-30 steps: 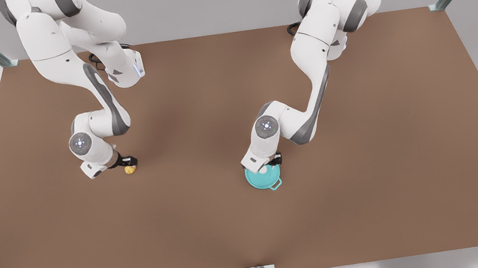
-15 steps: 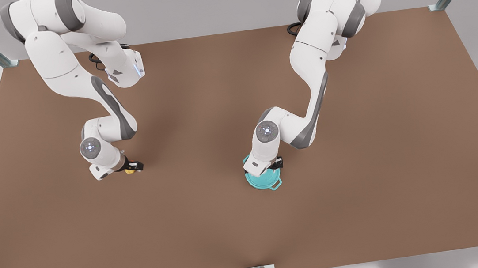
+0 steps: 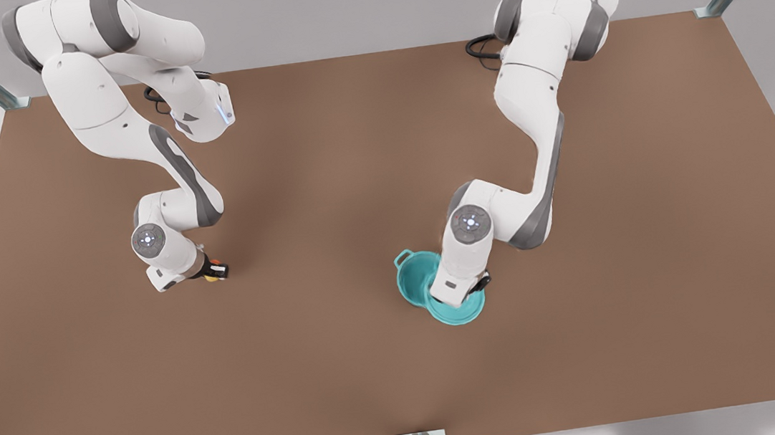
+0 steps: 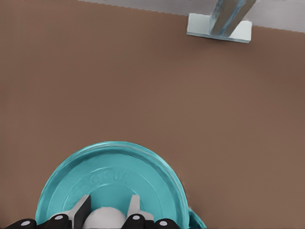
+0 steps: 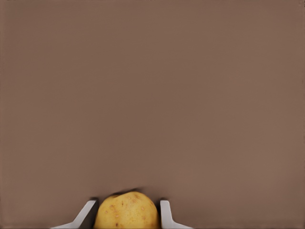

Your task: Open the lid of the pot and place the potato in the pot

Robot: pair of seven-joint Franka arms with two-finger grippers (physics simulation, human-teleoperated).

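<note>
Front view: pot (image 3: 410, 280) uncovered (interior bare)

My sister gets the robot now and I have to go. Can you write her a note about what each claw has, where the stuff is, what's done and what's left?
Left gripper: shut on the lid's white knob, holding the lid off the pot, shifted toward the front view's right so it still partly overlaps the pot's near side.
Right gripper: fingers on both sides of the potato, at the table on the front view's left, well away from the pot.
Done: lid off, pot opening mostly uncovered, potato gripped.
Left: move the lid clear, carry the potato across, drop it into the pot.
</note>
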